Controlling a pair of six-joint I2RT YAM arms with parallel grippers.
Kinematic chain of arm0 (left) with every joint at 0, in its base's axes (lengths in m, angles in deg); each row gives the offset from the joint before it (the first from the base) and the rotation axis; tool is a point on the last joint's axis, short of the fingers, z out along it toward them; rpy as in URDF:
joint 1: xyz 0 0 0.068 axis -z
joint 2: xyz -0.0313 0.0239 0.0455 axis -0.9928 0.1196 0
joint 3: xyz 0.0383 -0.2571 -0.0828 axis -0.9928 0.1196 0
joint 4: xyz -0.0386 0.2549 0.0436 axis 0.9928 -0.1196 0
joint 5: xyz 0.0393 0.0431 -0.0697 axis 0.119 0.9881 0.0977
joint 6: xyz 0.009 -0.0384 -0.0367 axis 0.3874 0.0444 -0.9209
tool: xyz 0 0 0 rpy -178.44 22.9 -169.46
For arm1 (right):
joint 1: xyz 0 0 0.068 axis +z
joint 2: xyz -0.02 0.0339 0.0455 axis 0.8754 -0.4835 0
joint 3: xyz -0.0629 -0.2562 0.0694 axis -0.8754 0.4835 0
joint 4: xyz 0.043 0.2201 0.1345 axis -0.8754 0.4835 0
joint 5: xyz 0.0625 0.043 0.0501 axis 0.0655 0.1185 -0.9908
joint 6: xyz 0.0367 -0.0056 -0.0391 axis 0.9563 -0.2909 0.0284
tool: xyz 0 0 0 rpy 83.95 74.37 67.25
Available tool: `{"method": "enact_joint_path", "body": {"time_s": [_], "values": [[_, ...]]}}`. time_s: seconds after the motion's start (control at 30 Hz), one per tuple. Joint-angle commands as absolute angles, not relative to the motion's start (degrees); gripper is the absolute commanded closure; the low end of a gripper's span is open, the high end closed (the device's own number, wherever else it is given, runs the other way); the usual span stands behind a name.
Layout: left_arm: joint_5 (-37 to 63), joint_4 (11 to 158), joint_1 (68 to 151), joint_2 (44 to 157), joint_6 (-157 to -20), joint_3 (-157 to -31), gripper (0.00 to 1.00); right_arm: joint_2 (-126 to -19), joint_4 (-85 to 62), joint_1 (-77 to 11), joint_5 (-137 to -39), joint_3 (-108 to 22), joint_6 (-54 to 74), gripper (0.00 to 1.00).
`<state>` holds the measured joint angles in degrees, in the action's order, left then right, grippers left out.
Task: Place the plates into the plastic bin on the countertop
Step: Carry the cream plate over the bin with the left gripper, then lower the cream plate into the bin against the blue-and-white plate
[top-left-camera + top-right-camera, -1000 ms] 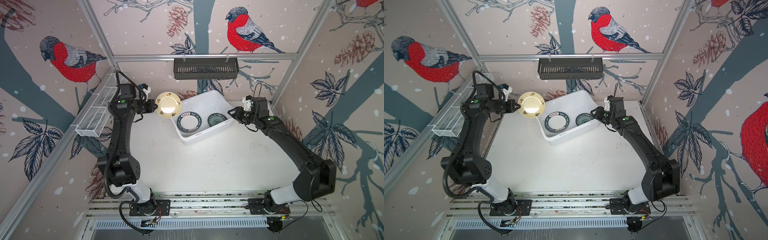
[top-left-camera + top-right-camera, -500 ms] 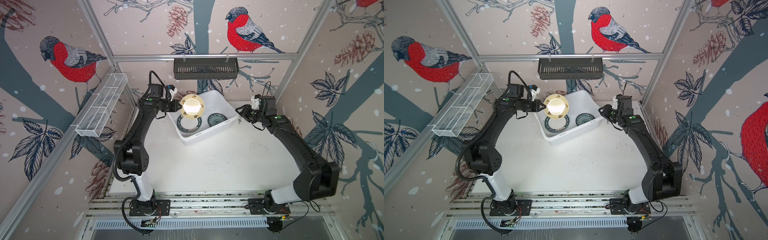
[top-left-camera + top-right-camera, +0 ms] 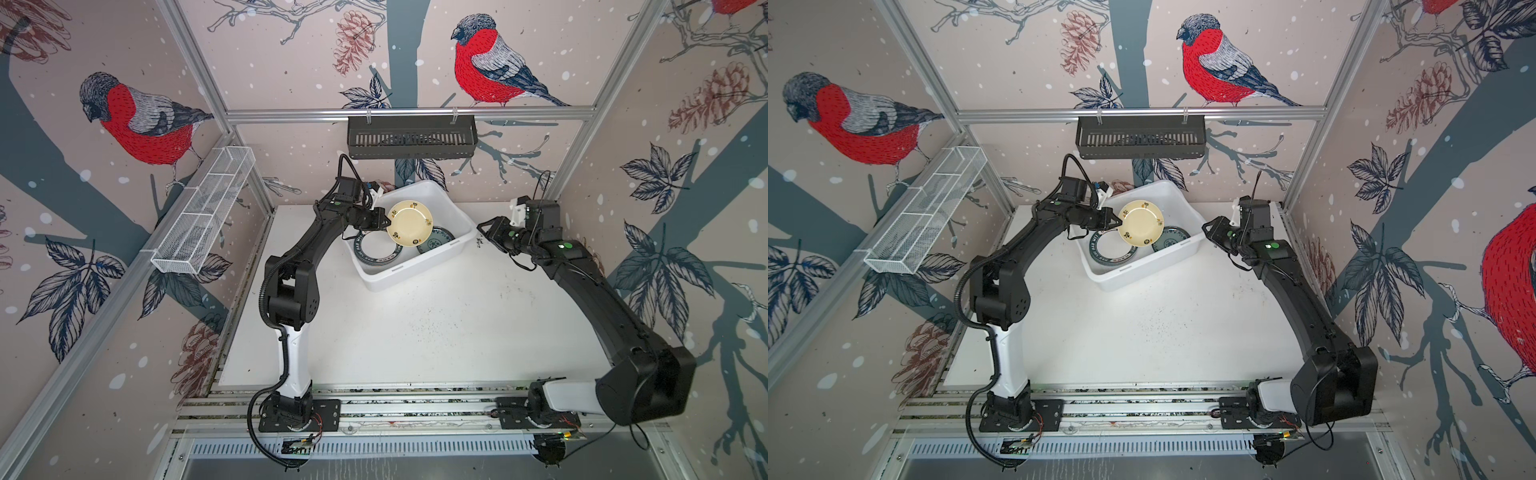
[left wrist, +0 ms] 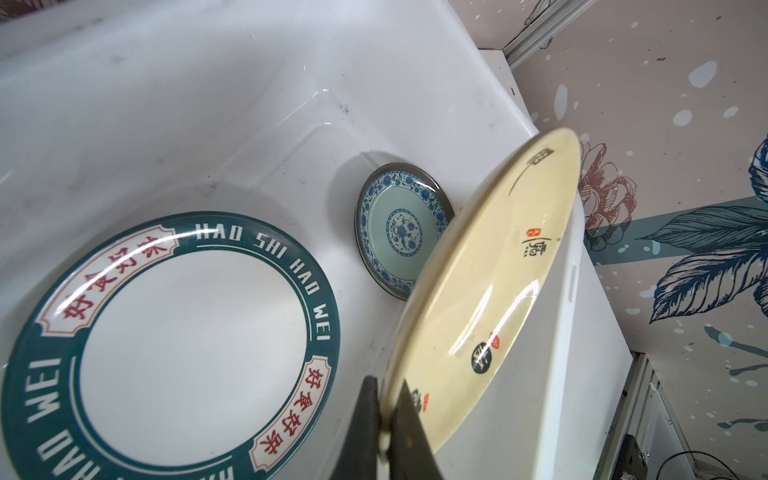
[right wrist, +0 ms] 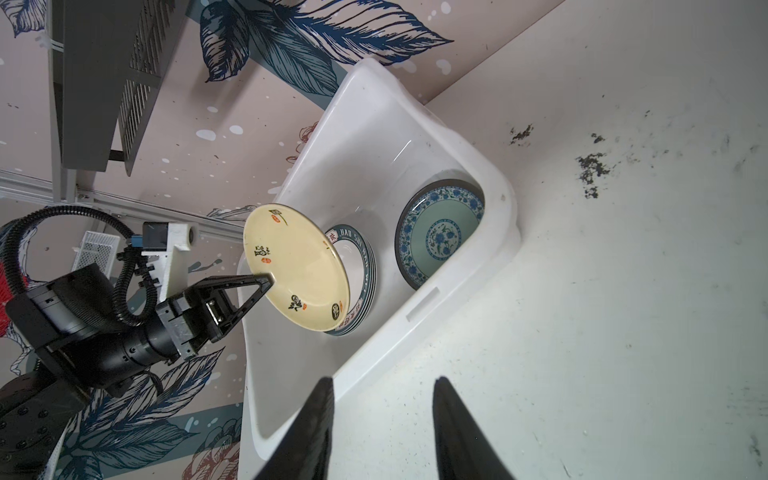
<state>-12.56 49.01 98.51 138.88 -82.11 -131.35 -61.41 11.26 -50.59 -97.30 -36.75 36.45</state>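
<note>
Pale yellow plate (image 3: 409, 223) tilted above plastic bin (image 3: 399, 276), rim pinched in L gripper (image 3: 385, 223) jaws; R gripper (image 5: 383, 386) jaws spread.

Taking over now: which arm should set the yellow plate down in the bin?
Left. The left gripper pinches the pale yellow plate by its rim above the plastic bin; the right gripper is open, empty, outside it.

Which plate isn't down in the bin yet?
The pale yellow round plate, held tilted by the left gripper; the green-rimmed white plate and teal floral plate sit inside.
</note>
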Motion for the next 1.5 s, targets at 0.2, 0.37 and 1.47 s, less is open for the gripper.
{"method": "enact_joint_path", "body": {"time_s": [0.2,0.37,1.47], "values": [[-16.1,53.5,99.3,146.6,-89.2,-136.4,1.0,-59.3,13.7,-50.6,-94.8,-35.9,38.3,0.59],[-16.0,54.1,100.0,149.8,-90.6,-138.3,1.0,-59.4,14.6,-50.4,-94.0,-36.3,39.2,0.59],[-15.3,57.8,105.7,166.1,-91.5,-153.6,1.0,-67.9,20.2,-47.4,-91.7,-44.7,40.6,0.59]]}}
